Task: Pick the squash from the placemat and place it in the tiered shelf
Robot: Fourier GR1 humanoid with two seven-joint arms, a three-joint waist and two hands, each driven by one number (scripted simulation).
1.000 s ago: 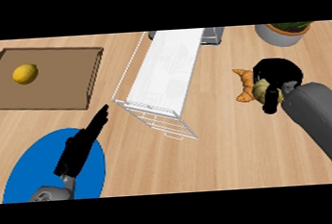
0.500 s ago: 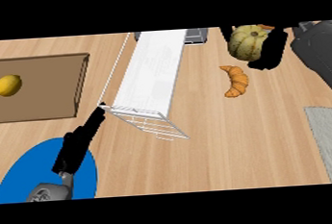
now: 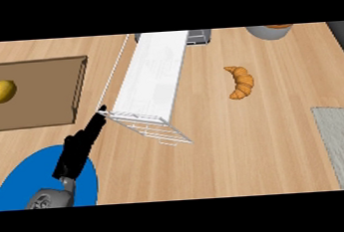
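Resting with straight fingers, the left hand [image 3: 77, 149] lies beside the tiered shelf [image 3: 154, 79], fingertips near its wire corner; the right hand and squash are out of view, so a blind descent could clip the wire frame or nudge the croissant [image 3: 240, 82]

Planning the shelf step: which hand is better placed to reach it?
Left, likely: the left hand lies open, fingertips at the tiered shelf's near corner. Right hand and squash are out of view.
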